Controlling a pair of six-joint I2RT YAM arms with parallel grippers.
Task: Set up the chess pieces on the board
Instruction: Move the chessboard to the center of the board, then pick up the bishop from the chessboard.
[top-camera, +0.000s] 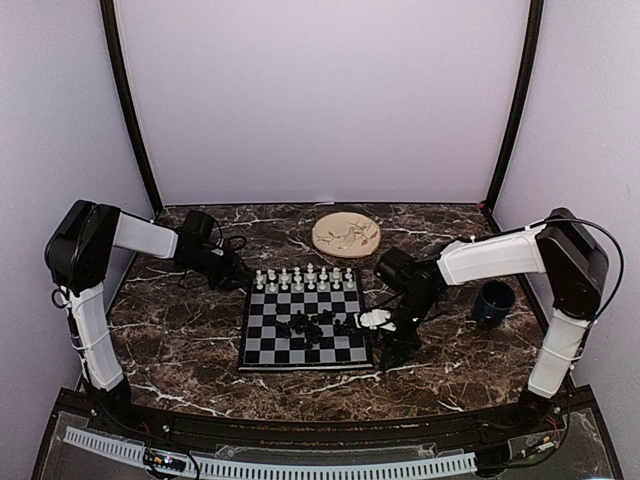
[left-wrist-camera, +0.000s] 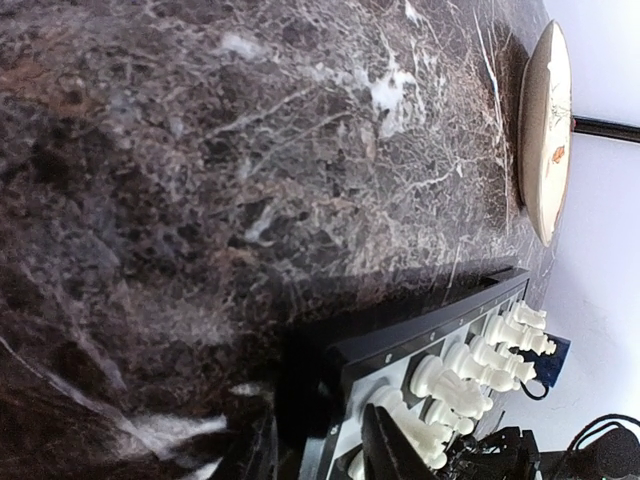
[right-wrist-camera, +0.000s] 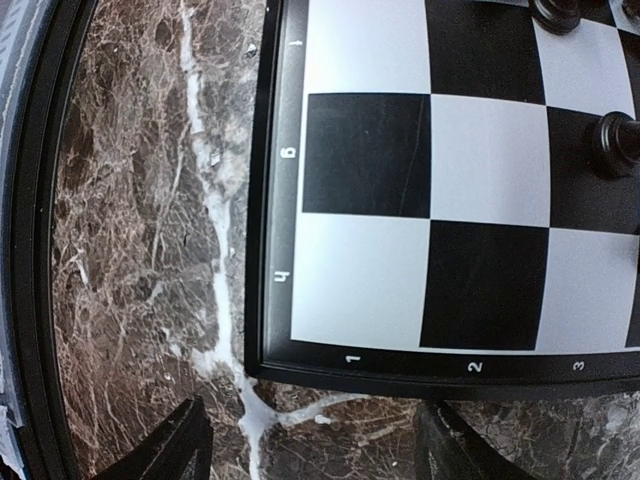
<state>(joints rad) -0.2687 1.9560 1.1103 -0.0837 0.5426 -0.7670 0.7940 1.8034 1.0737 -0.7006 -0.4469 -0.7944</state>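
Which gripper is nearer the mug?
Right. The right gripper is at the board's right edge, the mug to its right; the left gripper is at its far-left corner.

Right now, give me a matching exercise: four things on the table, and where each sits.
Things:
1 white pieces
2 black pieces
3 plate
4 mug

Places:
a right of the board
b the board's far rows
c the board's middle
d beyond the board's far edge

Pairs: 1-b, 2-c, 3-d, 4-a
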